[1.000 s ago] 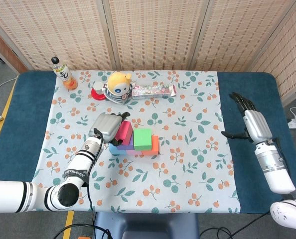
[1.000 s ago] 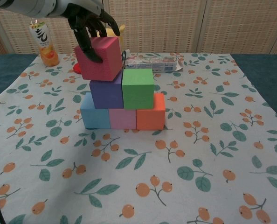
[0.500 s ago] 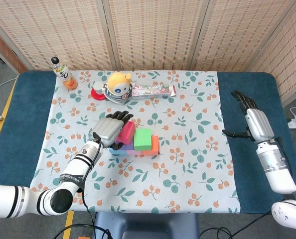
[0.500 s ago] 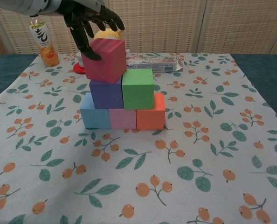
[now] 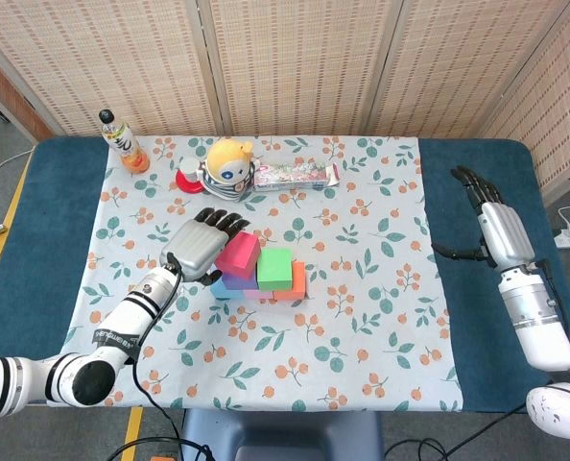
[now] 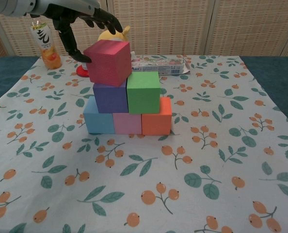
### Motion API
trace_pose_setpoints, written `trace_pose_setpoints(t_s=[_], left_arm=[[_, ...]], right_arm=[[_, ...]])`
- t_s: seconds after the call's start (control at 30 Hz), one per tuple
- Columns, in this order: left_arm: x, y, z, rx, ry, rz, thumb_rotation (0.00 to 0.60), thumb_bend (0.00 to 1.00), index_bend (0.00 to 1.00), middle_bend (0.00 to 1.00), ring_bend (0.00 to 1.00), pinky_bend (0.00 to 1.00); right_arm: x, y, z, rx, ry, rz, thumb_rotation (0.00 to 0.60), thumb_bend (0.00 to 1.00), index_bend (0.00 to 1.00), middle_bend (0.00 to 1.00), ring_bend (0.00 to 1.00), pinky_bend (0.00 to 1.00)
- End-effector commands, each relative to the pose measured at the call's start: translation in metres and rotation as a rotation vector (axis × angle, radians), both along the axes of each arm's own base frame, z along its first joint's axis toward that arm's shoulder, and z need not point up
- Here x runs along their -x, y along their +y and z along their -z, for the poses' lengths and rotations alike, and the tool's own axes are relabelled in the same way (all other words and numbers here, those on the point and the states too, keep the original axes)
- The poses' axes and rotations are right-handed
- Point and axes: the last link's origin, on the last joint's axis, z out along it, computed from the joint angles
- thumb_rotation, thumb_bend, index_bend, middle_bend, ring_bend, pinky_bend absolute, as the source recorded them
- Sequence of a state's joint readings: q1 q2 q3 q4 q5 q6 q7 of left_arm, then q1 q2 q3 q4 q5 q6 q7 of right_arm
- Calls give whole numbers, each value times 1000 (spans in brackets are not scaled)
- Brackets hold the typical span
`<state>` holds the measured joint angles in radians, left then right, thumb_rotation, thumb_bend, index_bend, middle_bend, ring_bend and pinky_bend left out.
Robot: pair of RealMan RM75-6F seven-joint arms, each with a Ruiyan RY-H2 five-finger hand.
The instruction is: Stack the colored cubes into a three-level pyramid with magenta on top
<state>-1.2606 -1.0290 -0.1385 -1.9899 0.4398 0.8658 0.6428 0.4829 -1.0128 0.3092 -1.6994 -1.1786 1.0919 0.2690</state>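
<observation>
So the pyramid is pretty much built. Bottom row is a light blue foam cube [image 6: 98, 121], a pale pink foam cube [image 6: 127, 123] and an orange foam cube [image 6: 157, 118], with a purple foam cube [image 6: 110, 97] and a green foam cube [image 6: 144, 91] on top of those. The magenta foam cube [image 6: 108, 62] sits up top, but it's off to the left, mostly over the purple one and twisted a bit, not centred.

The left hand [image 5: 197, 246] is just left of it, fingers spread, one fingertip maybe touching the cube's left face; looks released to me. The right hand [image 5: 497, 230] hangs open far right over the blue tablecloth [image 5: 467, 317], holding nothing.

What's left, I'd say: nudge magenta right onto the seam.

Behind the stack: a yellow plush toy [image 5: 229, 165], a flat snack packet [image 5: 295, 174] and an orange drink bottle [image 5: 124, 142]. None of it's in the way.
</observation>
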Motion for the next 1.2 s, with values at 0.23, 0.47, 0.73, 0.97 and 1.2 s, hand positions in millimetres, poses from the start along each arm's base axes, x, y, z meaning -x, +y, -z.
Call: trace_pose_setpoints(t_s=[0.23,0.47,0.73,0.97,1.2], left_arm=[[10,11,4,23,11,48,600,337,132,110,58,62],[9,15,12,37,-29,63,600,337,168,146,87,62],[5,20,14,24,-57,79,600,337,248,245,153,62],[-2,19,5,-21,-124,85,600,338,359,432,254,37],[-20,14,-6,-27,-175,11,600,337,353,498,322,37]], right_arm=[[-1,0,3,-5,6,7,600,0,0,0,0,0],[2,0,6,-7,9,18,600,0,0,0,0,0],[4,-1,6,-7,9,26,600,0,0,0,0,0],[6,0,4,3,5,28,600,0,0,0,0,0],[5,1,1,5,-2,25,600,0,0,0,0,0]])
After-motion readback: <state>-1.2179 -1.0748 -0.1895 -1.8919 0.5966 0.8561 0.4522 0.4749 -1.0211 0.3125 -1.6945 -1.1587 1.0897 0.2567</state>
